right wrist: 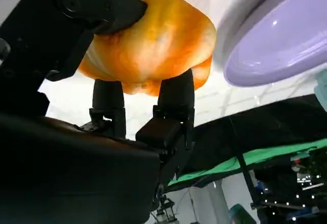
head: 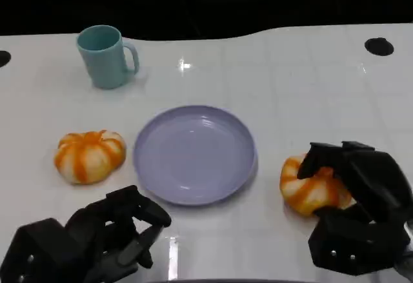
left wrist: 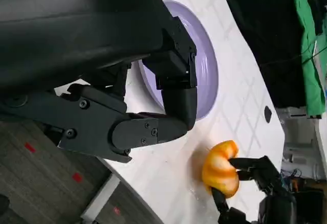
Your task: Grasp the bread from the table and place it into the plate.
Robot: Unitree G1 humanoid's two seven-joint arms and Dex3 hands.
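An orange-and-white bread [head: 308,187] lies on the white table right of the lavender plate [head: 193,153]. My right hand [head: 358,202] grips it, fingers wrapped around both its sides; the right wrist view shows the bread [right wrist: 153,43] pinched between the fingers [right wrist: 176,94], with the plate [right wrist: 278,40] close beside it. The left wrist view shows that bread [left wrist: 220,169] held by the right hand [left wrist: 255,183] past the plate [left wrist: 207,71]. A second bread [head: 90,156] sits left of the plate. My left hand [head: 97,238] hovers near the table's front edge, fingers curled, holding nothing.
A teal mug [head: 105,56] stands at the back left of the table [head: 303,83]. Beyond the table's far edge it is dark. Green cloth [left wrist: 306,40] hangs beyond the table in the left wrist view.
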